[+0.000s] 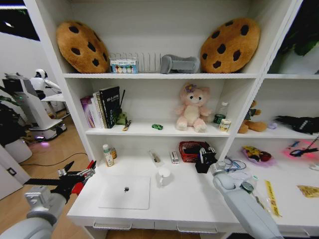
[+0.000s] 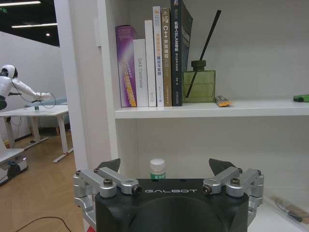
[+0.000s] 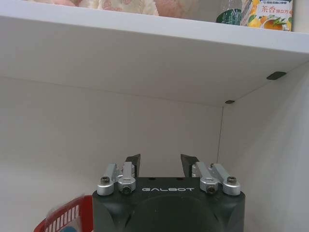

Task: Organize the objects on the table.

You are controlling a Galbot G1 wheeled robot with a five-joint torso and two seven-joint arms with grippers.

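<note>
A slim silver laptop (image 1: 124, 191) lies closed on the white table (image 1: 192, 201), near its front edge. My left gripper (image 1: 76, 175) hovers open at the table's left edge, left of the laptop; in its wrist view the left gripper (image 2: 166, 166) faces a small white-capped bottle (image 2: 157, 170). My right gripper (image 1: 205, 158) is at the back of the table beside a red basket (image 1: 191, 149), under the shelf, and the right gripper (image 3: 161, 162) is open with nothing in it. A tiny green toy car (image 1: 157, 126) sits on the shelf above.
A white cup (image 1: 163, 175), a bottle (image 1: 107, 155) and small boxes (image 1: 174, 157) stand behind the laptop. Books (image 2: 154, 63) and a green diffuser (image 2: 199, 84) fill the shelf's left. Cables (image 1: 234, 164) and a yellow strip (image 1: 270, 196) lie right of my right arm. Drawer handles (image 1: 112, 226) run below.
</note>
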